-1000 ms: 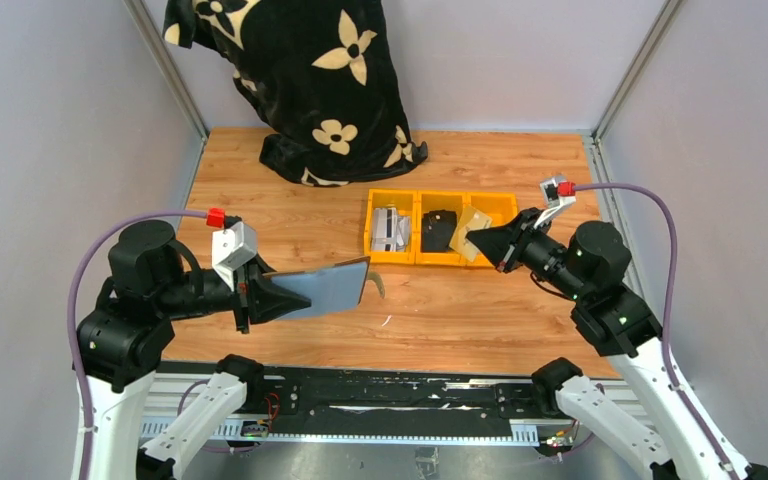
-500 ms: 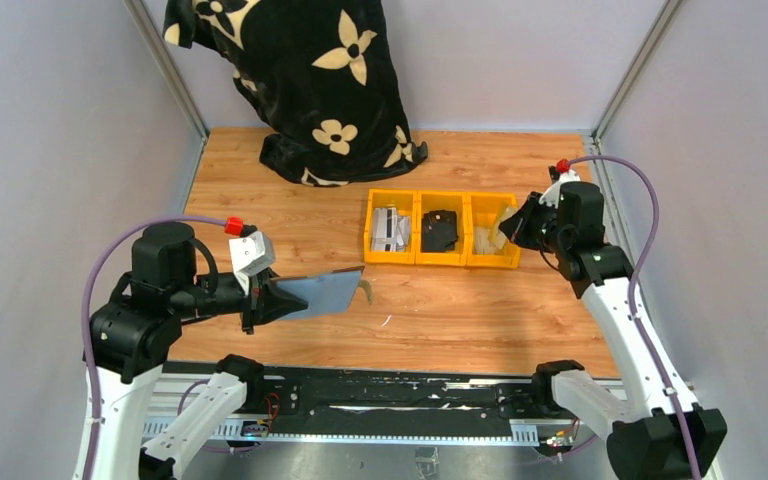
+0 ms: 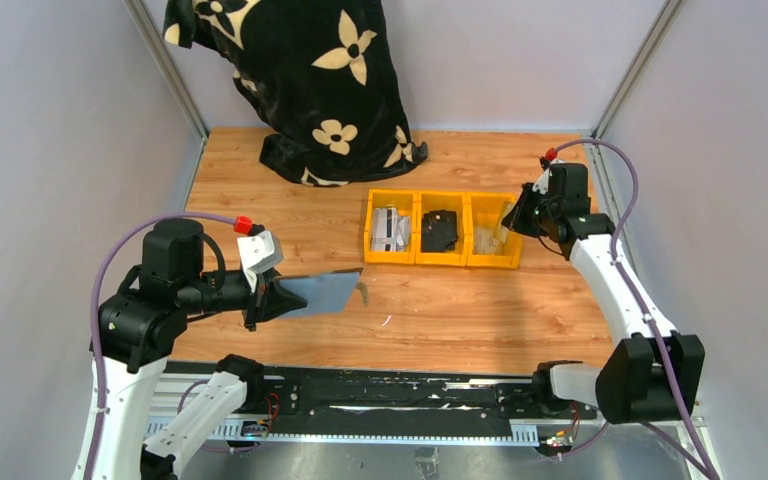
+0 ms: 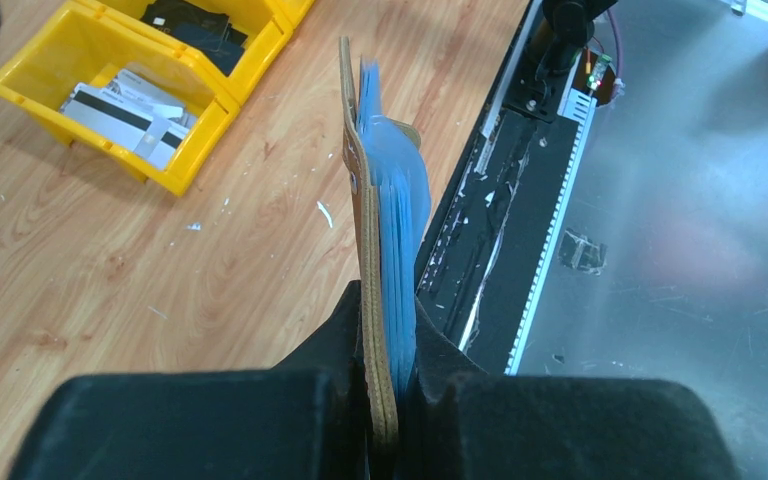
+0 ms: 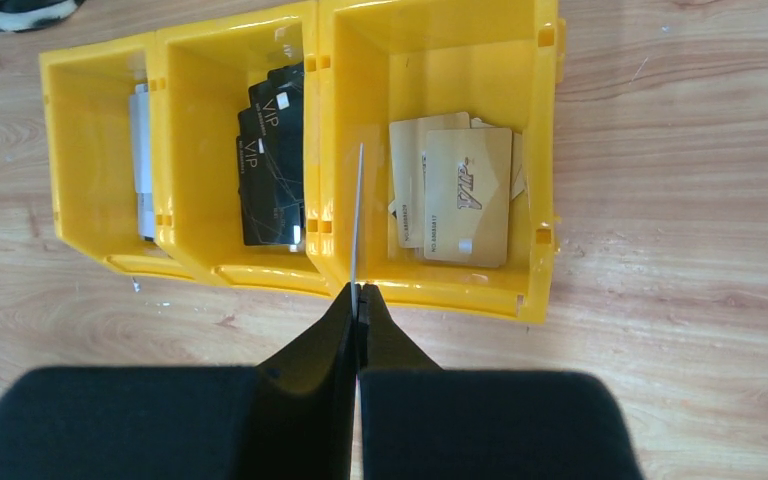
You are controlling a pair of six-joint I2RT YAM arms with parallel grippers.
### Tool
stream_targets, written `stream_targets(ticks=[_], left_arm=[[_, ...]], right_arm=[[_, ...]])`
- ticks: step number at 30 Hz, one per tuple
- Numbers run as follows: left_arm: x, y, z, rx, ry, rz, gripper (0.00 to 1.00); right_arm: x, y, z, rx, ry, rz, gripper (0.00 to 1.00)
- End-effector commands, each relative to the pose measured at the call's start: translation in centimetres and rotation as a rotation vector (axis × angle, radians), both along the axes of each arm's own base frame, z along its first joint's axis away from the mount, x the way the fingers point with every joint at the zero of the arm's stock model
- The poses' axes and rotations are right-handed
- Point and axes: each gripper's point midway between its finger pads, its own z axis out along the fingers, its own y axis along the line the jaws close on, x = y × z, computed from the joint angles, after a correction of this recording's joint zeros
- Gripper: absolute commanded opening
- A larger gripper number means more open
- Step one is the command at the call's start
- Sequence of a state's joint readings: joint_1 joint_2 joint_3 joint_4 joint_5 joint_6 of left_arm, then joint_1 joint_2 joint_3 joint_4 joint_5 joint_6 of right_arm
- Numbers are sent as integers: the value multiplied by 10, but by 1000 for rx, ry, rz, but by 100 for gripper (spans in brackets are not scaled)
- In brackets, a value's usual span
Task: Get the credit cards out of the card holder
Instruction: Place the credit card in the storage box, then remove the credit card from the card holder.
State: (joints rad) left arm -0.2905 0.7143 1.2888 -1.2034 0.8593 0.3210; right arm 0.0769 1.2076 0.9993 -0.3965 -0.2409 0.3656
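Near the table's point(image 3: 440, 315) front edge, the left end effector point(image 4: 385, 330) was clamped on the card holder point(image 4: 380, 220), held aloft. Farther off, the right end effector point(image 5: 357, 300) pinched a credit card point(image 5: 357, 215) edge-on over the yellow bins point(image 5: 430, 288), close to a dividing wall—let go crooked, it might catch there or fall in the wrong compartment.

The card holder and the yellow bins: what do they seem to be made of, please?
Card holder: probably leather or imitation, matte tan cover edge, with glossy bluish plastic-looking sleeves. Yellow bins: moulded plastic, smooth, slightly shiny, uniform colour.
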Motion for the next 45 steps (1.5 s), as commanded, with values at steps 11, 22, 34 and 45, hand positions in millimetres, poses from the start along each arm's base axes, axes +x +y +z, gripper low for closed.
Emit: stream_targets(ticks=[11,22,34,45], left_arm=[[-6,-1,11,-11,-33,-25,0],[-11,-2,21,-28,-48,-43,0],[-45,-9,45,-108,-228,-229,0],[-48,-2,46,-49,-512,-295,0]], right_arm=[[50,14,-28,7,101,137,0],[41,21,-83,11,303,238,0],[39,21,-12,-75,105,167,50],[-146,205,212,476,-646,1004,73]])
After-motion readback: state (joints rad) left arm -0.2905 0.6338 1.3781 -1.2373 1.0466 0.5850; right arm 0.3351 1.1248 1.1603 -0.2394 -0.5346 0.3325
